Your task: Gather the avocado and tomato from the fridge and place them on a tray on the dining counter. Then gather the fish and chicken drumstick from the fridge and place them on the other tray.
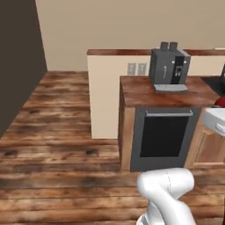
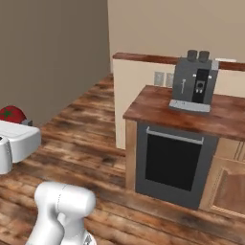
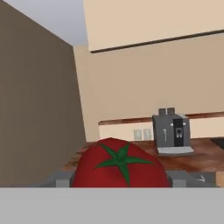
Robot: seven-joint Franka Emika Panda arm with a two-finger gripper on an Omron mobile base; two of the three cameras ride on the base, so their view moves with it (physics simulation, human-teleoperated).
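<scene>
A red tomato (image 3: 120, 164) with a green stem star sits between my gripper's (image 3: 121, 178) two grey fingertips (image 3: 61, 179), which press its sides. The gripper is shut on it and carries it in the air. From the left base view the tomato (image 1: 220, 101) peeks in at the right edge above my white hand (image 1: 214, 118). In the right base view, the tomato (image 2: 11, 114) rides at the left edge over the hand (image 2: 16, 136). The fridge, the dining counter, the trays and the other foods are out of view.
Ahead stands a wood-topped kitchen counter (image 1: 145, 90) with a grey coffee machine (image 1: 169, 68) on it and a dark appliance front (image 1: 163, 138) below. A beige half wall (image 1: 103, 96) with outlets stands behind it. Plank floor (image 1: 52, 145) lies open to the left, with a dark wall (image 1: 17, 66) beyond.
</scene>
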